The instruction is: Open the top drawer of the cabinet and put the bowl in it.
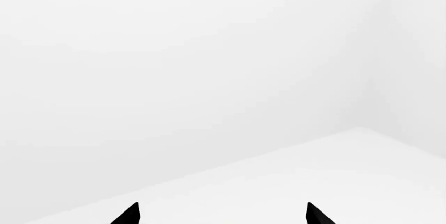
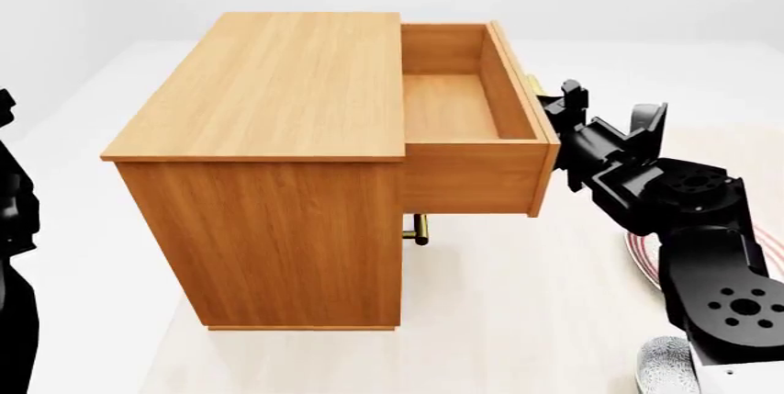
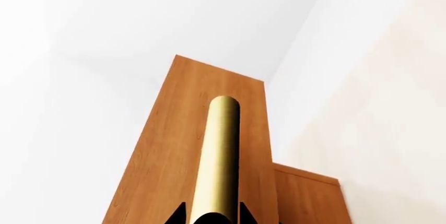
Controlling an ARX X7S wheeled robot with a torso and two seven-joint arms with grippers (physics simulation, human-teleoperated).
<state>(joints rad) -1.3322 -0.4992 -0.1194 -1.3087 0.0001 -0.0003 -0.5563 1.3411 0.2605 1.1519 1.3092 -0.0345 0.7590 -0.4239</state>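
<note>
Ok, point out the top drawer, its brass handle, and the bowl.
top drawer (image 2: 447, 105), head view, bare inside floor.
brass handle (image 3: 216, 156), right wrist view, middle of the bar.
bowl (image 2: 667, 362), head view, speckled outer wall at the frame's bottom edge.

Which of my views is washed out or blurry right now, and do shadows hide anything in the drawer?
Left wrist view: nearly all flat white, only the left hand tips showing dark. Head view: sharp and evenly lit; the top drawer interior is plainly visible under soft shading. Right wrist view: crisp, the brass handle fills the centre between the right hand fingers, with mild sheen, no glare.
</note>
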